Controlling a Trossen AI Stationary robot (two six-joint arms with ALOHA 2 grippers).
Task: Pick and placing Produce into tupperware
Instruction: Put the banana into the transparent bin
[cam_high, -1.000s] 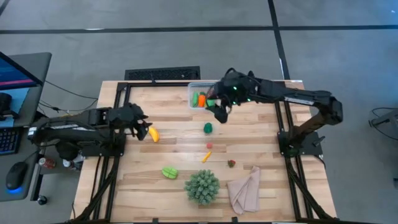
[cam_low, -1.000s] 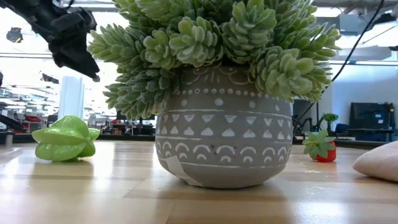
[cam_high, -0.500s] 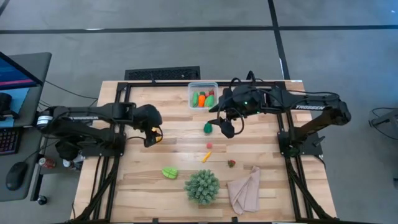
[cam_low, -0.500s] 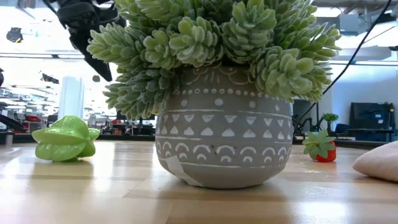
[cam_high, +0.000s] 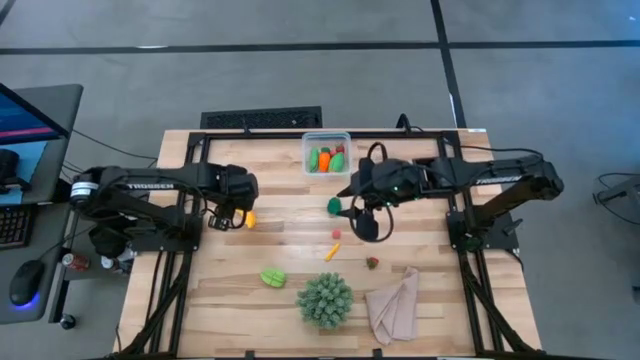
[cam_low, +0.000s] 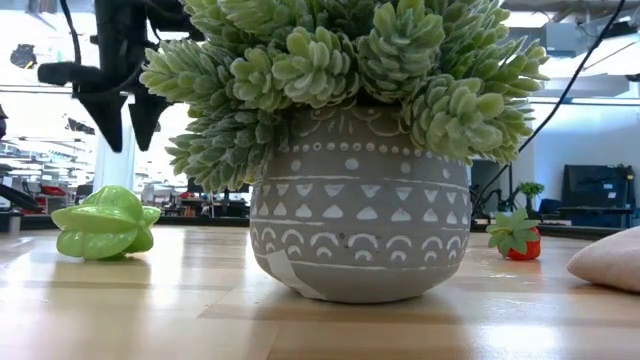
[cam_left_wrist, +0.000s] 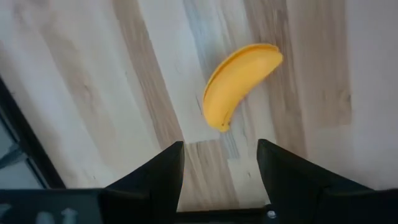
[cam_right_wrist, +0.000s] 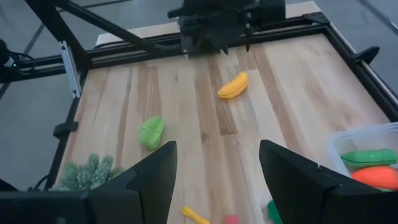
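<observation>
The yellow banana (cam_left_wrist: 239, 84) lies flat on the wood at the table's left (cam_high: 250, 219). My left gripper (cam_left_wrist: 221, 180) hangs open just above it, pointing down, the banana a little ahead of its fingers; the low view shows it too (cam_low: 128, 125). The clear tupperware (cam_high: 327, 155) at the far middle holds green and orange pieces. My right gripper (cam_high: 365, 226) hovers open and empty over the table's middle, beside a dark green piece (cam_high: 334, 205). A small carrot (cam_high: 331, 252), a red berry (cam_high: 372, 263) and a green star fruit (cam_high: 272, 277) lie loose.
A spiky green plant in a patterned grey pot (cam_high: 325, 300) stands at the near middle and fills the low view (cam_low: 360, 240). A beige cloth (cam_high: 395, 305) lies to its right. A tiny red piece (cam_high: 337, 234) lies above the carrot. Black frame rails border the table.
My left gripper has moved a little toward the table's right, tipped to point down and rolled about its own axis over the banana. My right gripper has swung from above the tupperware toward the table's near edge. Both have stayed open; the produce has not moved.
</observation>
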